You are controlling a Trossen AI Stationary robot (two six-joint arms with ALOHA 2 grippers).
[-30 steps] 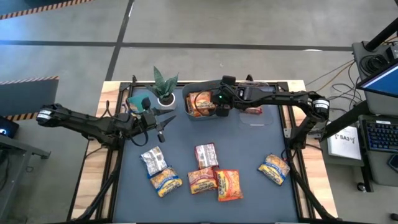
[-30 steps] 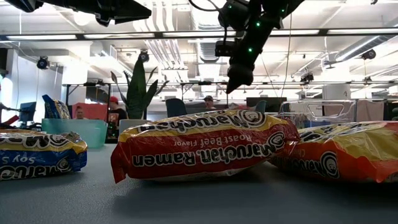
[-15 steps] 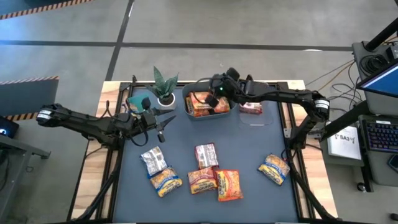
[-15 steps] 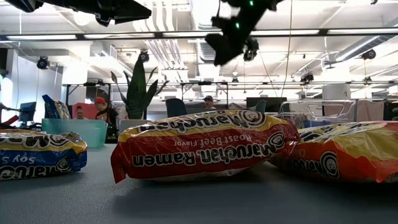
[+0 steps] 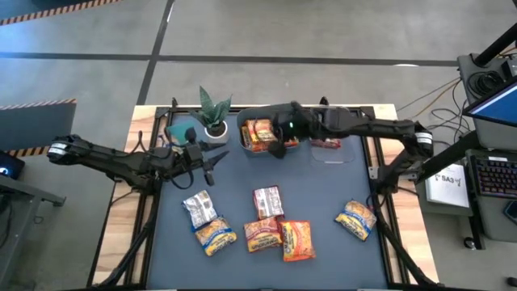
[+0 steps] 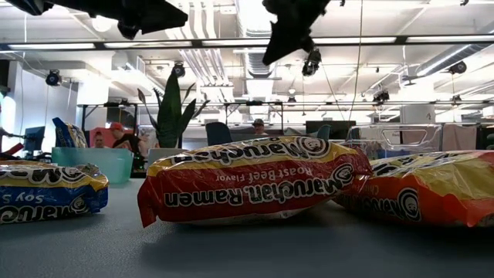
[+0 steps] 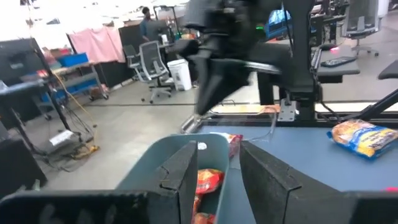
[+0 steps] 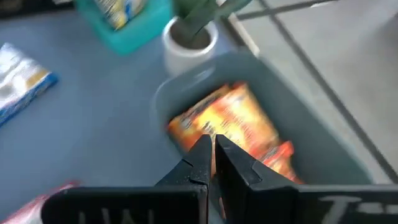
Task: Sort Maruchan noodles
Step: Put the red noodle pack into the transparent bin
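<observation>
- Overhead view: right gripper [image 5: 277, 146], fingers pressed together and empty, hangs over the grey bin [image 5: 246, 150] at twelve o'clock on the mat, where orange packets [image 5: 260, 134] already lie. Loose noodle packets [image 5: 266, 220] cluster at six o'clock, one more [image 5: 356, 218] at four o'clock, and a red-and-white packet [image 5: 327, 143] sits in the clear tray at one o'clock. The right arm reaches in long and nearly level from three o'clock. The left gripper [image 5: 212, 164] waits at ten o'clock beside the teal bin [image 5: 176, 132], its fingers partly spread.
- Low view: red Roast Beef packet [image 6: 255, 188] lies flat in front, both arms well above it. Judged from this, the next pick should part the fingers, lift clear of the bin wall, then drop square onto one packet's middle.
- Left wrist view: left fingers [image 7: 186, 177] stand apart, holding nothing.
- Right wrist view: right fingertips [image 8: 200, 155] meet directly above the orange packet [image 8: 227, 124] in the bin.
</observation>
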